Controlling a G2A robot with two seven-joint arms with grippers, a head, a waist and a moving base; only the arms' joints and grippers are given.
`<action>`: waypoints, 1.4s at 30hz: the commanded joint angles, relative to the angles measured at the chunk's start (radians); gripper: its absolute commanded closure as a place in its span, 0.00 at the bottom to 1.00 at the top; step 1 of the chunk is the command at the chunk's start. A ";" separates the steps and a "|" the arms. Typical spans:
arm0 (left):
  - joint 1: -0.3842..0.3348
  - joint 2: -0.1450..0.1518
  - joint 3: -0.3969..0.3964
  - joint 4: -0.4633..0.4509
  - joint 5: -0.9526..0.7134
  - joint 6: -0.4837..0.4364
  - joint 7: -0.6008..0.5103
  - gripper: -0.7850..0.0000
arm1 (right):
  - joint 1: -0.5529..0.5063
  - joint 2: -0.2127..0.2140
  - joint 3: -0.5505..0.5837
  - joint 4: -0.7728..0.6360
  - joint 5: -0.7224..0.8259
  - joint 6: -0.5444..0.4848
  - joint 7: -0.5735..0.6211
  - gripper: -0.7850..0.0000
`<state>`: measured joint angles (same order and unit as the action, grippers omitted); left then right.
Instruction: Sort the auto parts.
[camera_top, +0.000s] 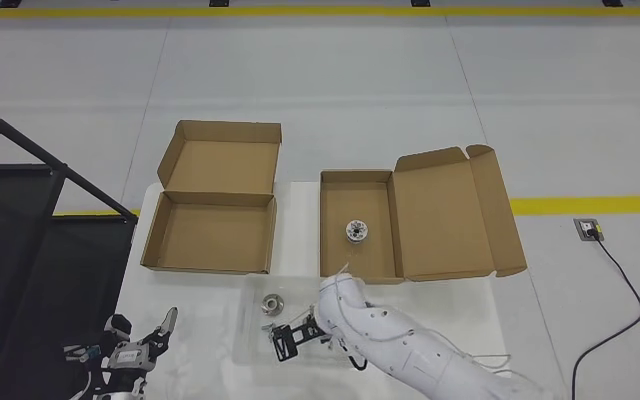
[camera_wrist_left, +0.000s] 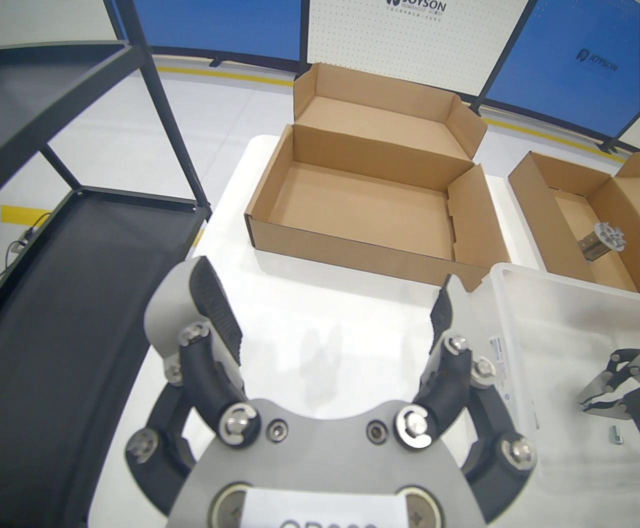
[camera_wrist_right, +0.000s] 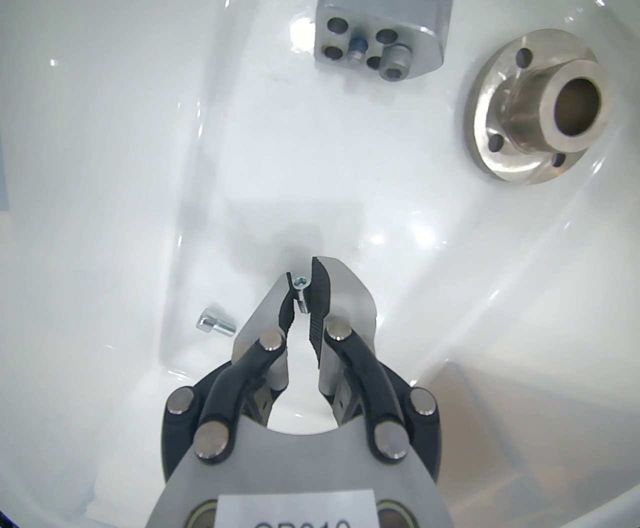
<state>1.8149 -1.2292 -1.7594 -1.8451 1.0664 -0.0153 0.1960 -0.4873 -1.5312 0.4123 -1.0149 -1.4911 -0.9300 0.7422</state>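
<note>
At the near left corner of the worktop the left gripper hangs above the bare surface with its jaws spread wide and nothing between them. Just to its right, at the middle of the near edge, stands a clear bin. The right gripper is down inside the bin's left part, its jaws pinched shut on a small screw, which stands upright between the fingertips with its socket head uppermost. A second screw lies on its side on the bin floor just beside that gripper, apart from it. Farther into the bin rest a drilled block and, near it, a flanged hub, both well apart from the closed jaws. Beyond the bin, along the far edge, sit two open cardboard boxes: the left box with a bare floor, and the right box holding one toothed metal part.
</note>
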 joint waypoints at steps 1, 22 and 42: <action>0.000 0.000 0.000 0.000 0.000 0.000 0.000 0.00 | 0.003 0.005 0.014 -0.023 -0.008 0.000 -0.015 1.00; 0.000 0.000 0.000 0.000 0.000 0.000 0.000 0.00 | -0.108 0.162 0.452 -0.479 -0.109 0.053 0.190 1.00; 0.000 0.000 0.000 0.000 0.000 0.000 0.000 0.00 | 0.197 0.017 0.227 0.245 -0.027 0.075 -0.076 1.00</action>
<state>1.8149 -1.2292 -1.7594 -1.8451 1.0664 -0.0153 0.1960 -0.3028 -1.5058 0.6478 -0.8071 -1.5201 -0.8557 0.6821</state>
